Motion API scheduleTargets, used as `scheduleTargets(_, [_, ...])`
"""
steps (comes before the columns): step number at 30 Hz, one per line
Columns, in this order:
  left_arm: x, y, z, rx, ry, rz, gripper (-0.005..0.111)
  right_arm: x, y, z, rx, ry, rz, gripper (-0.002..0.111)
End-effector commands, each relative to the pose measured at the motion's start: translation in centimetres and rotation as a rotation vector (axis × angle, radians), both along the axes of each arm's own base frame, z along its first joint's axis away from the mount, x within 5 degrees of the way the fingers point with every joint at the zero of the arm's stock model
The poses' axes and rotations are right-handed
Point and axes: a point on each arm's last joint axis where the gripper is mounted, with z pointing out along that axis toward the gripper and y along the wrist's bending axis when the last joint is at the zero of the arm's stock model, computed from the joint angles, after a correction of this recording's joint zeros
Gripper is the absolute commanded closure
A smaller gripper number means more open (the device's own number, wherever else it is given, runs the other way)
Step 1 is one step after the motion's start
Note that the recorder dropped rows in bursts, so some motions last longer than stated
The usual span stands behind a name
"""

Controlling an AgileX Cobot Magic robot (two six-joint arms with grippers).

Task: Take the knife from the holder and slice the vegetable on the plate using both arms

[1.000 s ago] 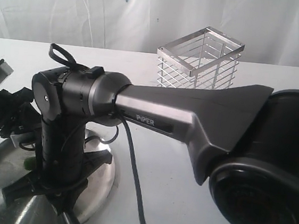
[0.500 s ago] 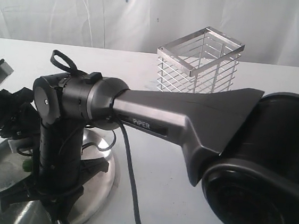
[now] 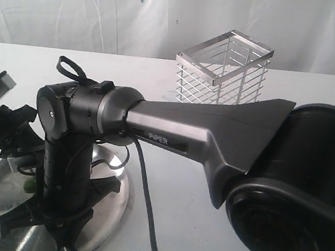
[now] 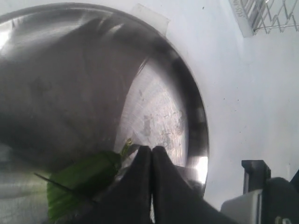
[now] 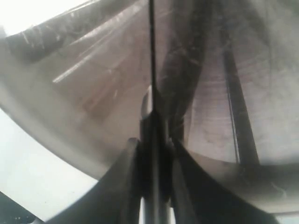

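Knife (image 5: pixel 152 70) sits clamped in your right gripper (image 5: pixel 153 154), thin blade edge-on over the plate (image 5: pixel 84 93). Your left gripper (image 4: pixel 152 161) has its fingers pressed together beside the green vegetable (image 4: pixel 79 179) on the plate; whether it pins it, can't tell. Holder (image 3: pixel 224 71) stands behind, well apart.

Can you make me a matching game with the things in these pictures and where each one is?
Things:
1. knife
2. vegetable
3. holder
4. plate

Places:
A. stands with nothing in it at the back of the table
B. clamped in the right tool, blade over the plate
C. lies under both tools, near the front of the table
D. green, on the plate beside the shut left tool

Pairs: 1-B, 2-D, 3-A, 4-C
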Motion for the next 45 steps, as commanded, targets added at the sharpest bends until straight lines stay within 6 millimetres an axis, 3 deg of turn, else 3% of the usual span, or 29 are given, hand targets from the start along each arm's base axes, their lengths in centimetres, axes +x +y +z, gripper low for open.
scheduleTargets(1, [-0.5,0.6,0.1,-0.013,0.034,0.011,0.107,0.1,0.1,-0.1,0.004,-0.003,0.024,0.108])
scheduleTargets(7, [-0.7,1.9,0.4,-0.032,0.042,0.057,0.107,0.1,0.0,-0.1,0.005,-0.006,0.034,0.108])
scheduleTargets(13, [-1.0,1.9,1.4,-0.03,0.015,0.051,0.107,0.6,-0.2,-0.1,0.006,-0.007,0.027,0.108])
scheduleTargets(24, [-2.4,2.3,-0.9,0.064,0.093,0.102,0.107,1.4,-0.7,-0.1,0.018,-0.006,0.033,0.108])
scheduleTargets(37, [-1.6,2.1,-0.6,0.0,0.036,0.166,0.107,1.3,-0.6,-0.1,0.027,0.008,0.03,0.108])
scheduleTargets(45, [-1.1,1.3,-4.0,0.021,0.104,0.119,0.107,1.3,-0.6,-0.1,0.027,0.008,0.03,0.108])
